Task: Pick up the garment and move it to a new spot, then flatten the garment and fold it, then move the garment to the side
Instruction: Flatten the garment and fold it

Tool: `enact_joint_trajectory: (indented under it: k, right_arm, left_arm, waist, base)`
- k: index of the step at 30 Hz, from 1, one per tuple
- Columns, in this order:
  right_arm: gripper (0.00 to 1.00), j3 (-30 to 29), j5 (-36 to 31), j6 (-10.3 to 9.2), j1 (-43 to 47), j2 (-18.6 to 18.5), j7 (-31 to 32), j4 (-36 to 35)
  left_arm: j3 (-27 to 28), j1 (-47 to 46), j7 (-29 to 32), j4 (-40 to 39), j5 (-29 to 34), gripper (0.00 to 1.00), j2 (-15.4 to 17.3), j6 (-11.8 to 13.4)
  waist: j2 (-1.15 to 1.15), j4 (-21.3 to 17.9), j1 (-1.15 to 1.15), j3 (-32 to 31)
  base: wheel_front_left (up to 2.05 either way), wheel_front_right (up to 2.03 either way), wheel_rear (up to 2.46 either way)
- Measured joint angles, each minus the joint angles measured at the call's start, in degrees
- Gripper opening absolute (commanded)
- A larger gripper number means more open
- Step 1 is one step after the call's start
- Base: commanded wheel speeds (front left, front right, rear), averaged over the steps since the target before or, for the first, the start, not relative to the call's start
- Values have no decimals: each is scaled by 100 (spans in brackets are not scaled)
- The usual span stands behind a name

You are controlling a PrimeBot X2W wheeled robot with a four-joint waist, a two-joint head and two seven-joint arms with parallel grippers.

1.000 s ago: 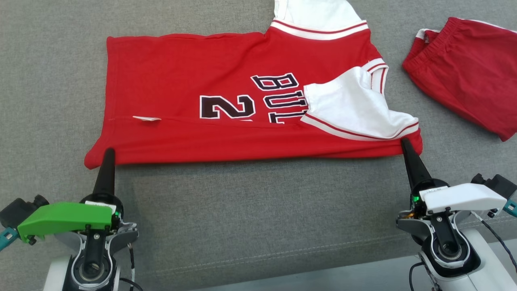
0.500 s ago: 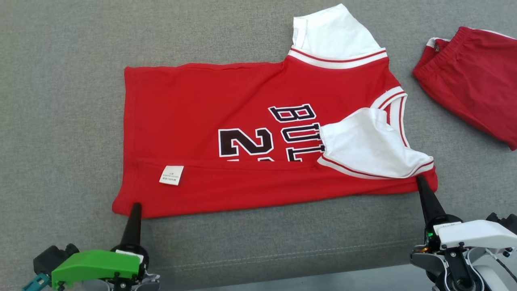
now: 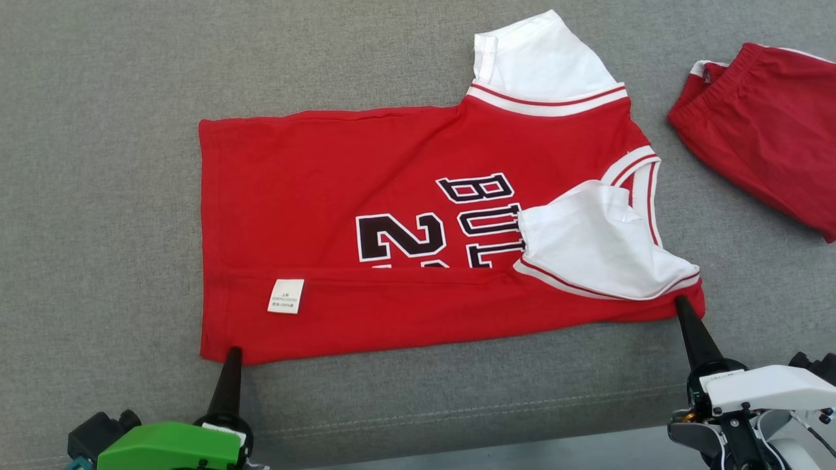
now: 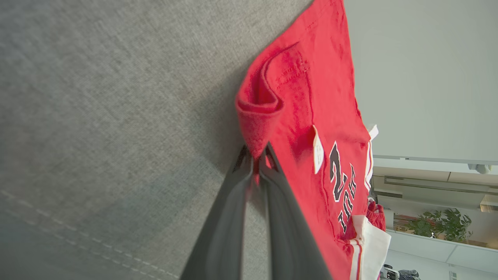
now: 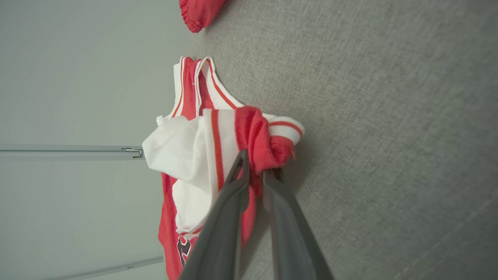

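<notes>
Left of the red shorts (image 3: 764, 163), your jersey (image 3: 392, 163) lies part-folded on grey cushion (image 3: 98, 196); left gripper (image 3: 233, 352) nips its hem corner, right gripper (image 3: 682, 301) its shoulder corner, both nearly closed on cloth

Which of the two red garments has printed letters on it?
The white-sleeved jersey in the middle; the other garment, at the right edge, shows no print.

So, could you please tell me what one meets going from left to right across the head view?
In order: left pincer → care label on the jersey → black number 2 → folded white sleeve → right pincer.
</notes>
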Motion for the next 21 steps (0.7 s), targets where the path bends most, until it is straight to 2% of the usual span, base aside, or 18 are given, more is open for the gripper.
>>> enact_joint_trajectory:
  k: [1,3,11,16,21]
  right_arm:
    - [100,5,-24,-2,5,-31,0,5]
    - [100,-21,-38,-52,8,-43,-13,11]
    - [100,29,-229,-60,247,-110,-34,-57]
    - [100,56,-590,-120,258,-467,-34,-311]
    - [100,18,-1080,-187,107,-927,-33,-692]
  left_arm:
    - [-2,46,0,9,-1,76,1,0]
    - [-1,148,-1,48,-3,98,1,24]
    - [2,325,-9,45,2,100,49,25]
    - [307,327,-58,-182,137,100,498,30]
    - [288,266,60,-645,513,100,1004,30]
  waist:
    - [0,-6,0,1]
    - [0,-16,0,6]
    - [0,-51,0,27]
    - [0,-136,0,26]
    - [0,-270,0,29]
  base:
    - [0,0,0]
    - [0,0,0]
    - [0,0,0]
    - [0,0,0]
    - [0,0,0]
